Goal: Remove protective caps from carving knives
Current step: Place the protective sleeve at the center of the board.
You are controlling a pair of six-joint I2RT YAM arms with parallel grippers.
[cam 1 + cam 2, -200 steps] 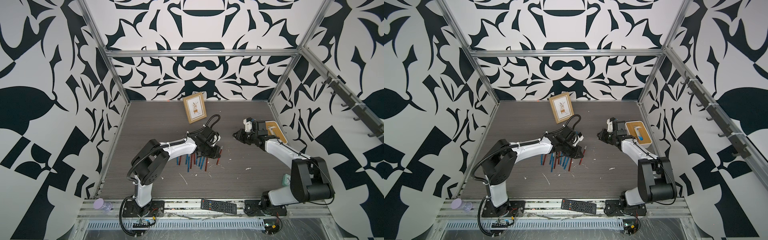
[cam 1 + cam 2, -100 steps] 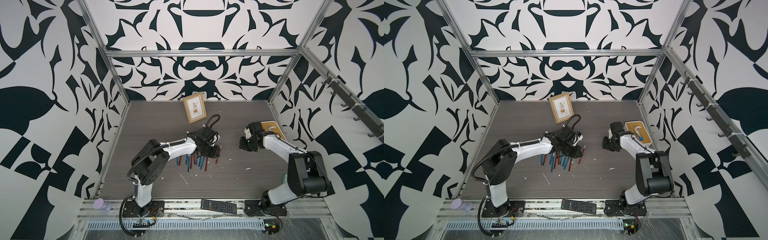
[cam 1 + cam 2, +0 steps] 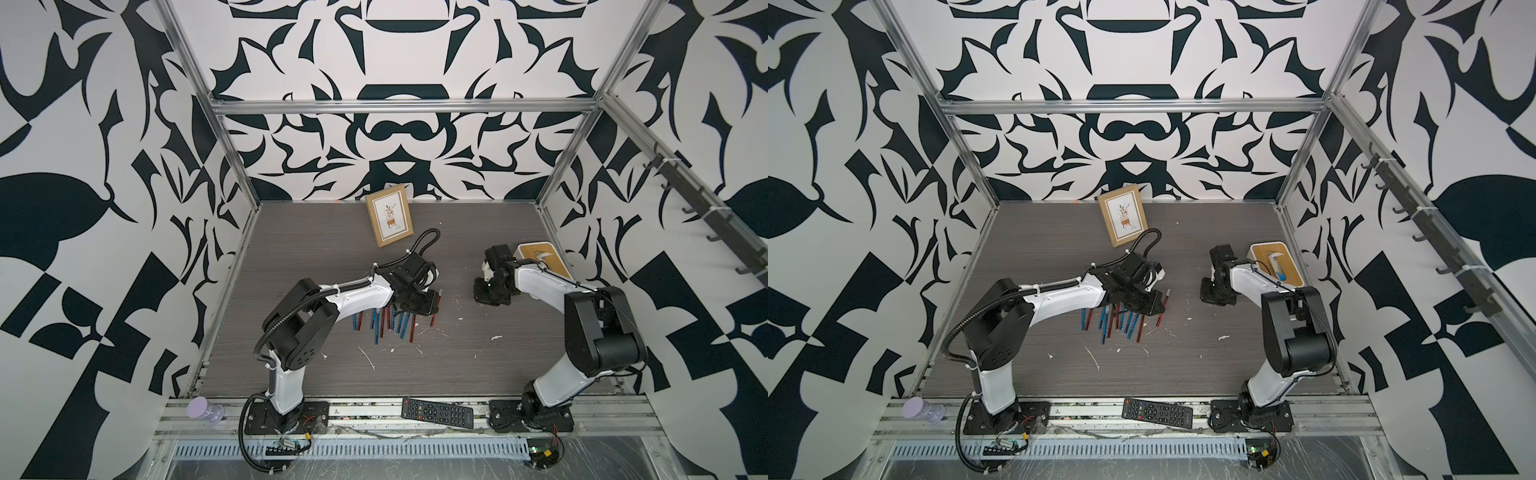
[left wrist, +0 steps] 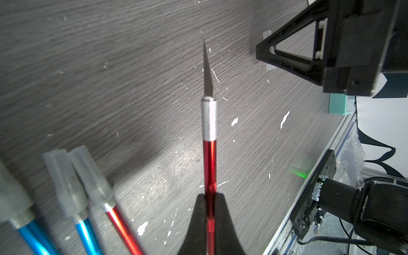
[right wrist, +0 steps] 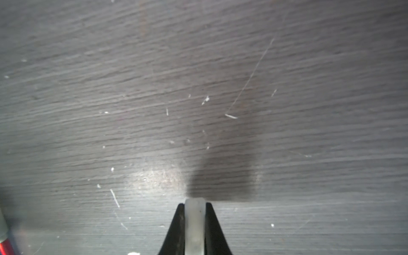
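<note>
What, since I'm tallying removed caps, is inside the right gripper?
One translucent whitish cap, pinched in the shut right gripper; its rear end is out of sight.

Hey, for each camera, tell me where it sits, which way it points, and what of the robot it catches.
Top views: high in front, looking down at the table; left arm and right arm whole.
Left wrist: on the left arm, looking along its shut jaws down the held red knife, blade bare; right jaws beyond.
Right wrist: on the right arm, low over the table; only its jaws show, pinching a cap.
Shared: both top views and the left wrist see that red knife.
</note>
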